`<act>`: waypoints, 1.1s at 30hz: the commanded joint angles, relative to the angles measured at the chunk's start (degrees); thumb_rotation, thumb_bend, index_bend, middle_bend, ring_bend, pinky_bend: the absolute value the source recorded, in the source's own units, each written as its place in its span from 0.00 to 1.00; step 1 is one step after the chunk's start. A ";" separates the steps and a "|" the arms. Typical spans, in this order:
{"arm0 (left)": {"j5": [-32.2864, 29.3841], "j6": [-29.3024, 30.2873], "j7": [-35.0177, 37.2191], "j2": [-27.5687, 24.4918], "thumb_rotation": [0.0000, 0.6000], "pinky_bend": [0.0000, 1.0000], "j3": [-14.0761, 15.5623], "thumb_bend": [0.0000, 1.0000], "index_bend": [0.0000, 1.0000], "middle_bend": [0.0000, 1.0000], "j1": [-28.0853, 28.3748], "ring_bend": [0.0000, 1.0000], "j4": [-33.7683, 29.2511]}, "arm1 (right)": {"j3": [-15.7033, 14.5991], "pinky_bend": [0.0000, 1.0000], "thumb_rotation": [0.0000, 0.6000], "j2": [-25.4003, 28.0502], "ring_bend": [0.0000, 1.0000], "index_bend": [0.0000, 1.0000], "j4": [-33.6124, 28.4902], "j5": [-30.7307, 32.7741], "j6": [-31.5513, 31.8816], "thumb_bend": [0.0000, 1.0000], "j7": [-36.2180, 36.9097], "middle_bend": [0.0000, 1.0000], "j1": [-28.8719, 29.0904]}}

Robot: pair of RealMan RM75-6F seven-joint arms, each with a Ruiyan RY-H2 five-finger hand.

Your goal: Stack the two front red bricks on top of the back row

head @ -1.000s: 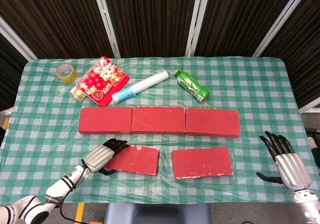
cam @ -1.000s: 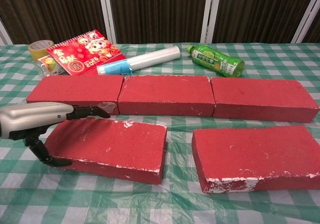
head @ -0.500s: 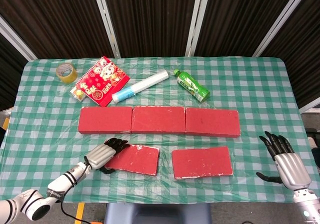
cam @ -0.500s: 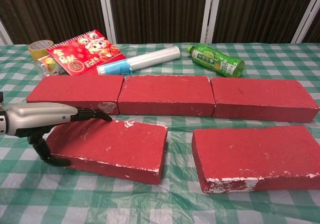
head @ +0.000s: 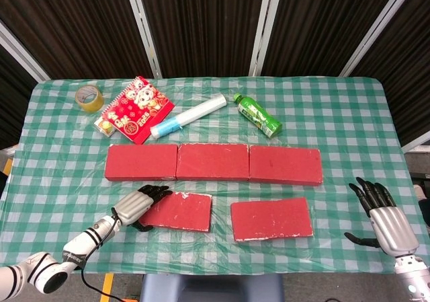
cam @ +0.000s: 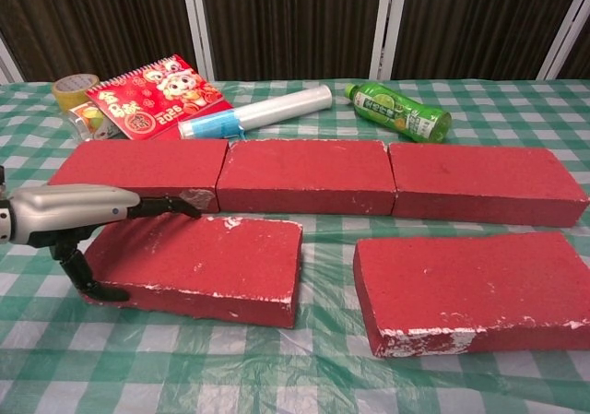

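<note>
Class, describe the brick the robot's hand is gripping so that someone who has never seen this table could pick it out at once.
Start at the row of three red bricks across the middle of the checked table. In front of it lie two loose bricks; take the left brick. Unlike the right brick, it has the left hand clasped on its left end.

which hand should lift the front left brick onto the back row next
The left hand: it already grips the front-left red brick at its left end, just before the back row. The right hand hangs open, far off.
</note>
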State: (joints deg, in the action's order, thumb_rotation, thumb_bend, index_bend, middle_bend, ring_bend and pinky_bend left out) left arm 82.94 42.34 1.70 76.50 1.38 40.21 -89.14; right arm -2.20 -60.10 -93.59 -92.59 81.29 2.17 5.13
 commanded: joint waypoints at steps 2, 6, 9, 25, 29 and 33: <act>0.14 1.93 -0.68 -0.74 1.00 0.45 0.35 0.25 0.00 0.00 -0.80 0.40 -1.05 | -0.12 0.00 1.00 -0.05 0.00 0.00 -0.04 -0.22 -0.05 0.13 -0.14 0.00 0.02; 0.61 4.84 -2.19 -1.48 1.00 0.51 0.28 0.25 0.00 0.04 -1.84 0.47 -2.62 | -0.30 0.00 1.00 -0.05 0.00 0.00 -0.12 -0.40 -0.43 0.13 -0.31 0.00 0.16; 0.19 6.41 -3.74 -2.31 1.00 0.53 0.08 0.25 0.00 0.07 -2.48 0.49 -4.02 | -0.48 0.00 1.00 0.13 0.00 0.00 -0.18 -0.83 -0.17 0.13 0.03 0.00 0.09; -9.17 11.76 -12.46 -10.62 1.00 0.60 -8.03 0.26 0.00 0.12 -1.63 0.56 -13.85 | -0.35 0.00 1.00 1.06 0.00 0.00 0.14 -0.96 0.48 0.13 2.79 0.00 0.04; -15.34 8.22 -14.87 -8.78 1.00 0.60 -11.06 0.26 0.00 0.13 2.18 0.56 -8.91 | 0.09 0.00 1.00 0.97 0.00 0.00 0.34 -0.24 0.41 0.13 2.93 0.00 0.13; -18.45 5.48 -14.70 -7.00 1.00 0.60 -12.68 0.26 0.00 0.14 4.85 0.56 -4.48 | 0.51 0.00 1.00 0.67 0.00 0.00 0.39 0.91 -0.40 0.13 2.25 0.00 0.40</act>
State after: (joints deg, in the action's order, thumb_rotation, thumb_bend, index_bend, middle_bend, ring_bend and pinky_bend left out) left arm 66.27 49.71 -12.45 68.21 -9.84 43.08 -96.29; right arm -1.80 -59.35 -93.21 -91.87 81.07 4.56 5.45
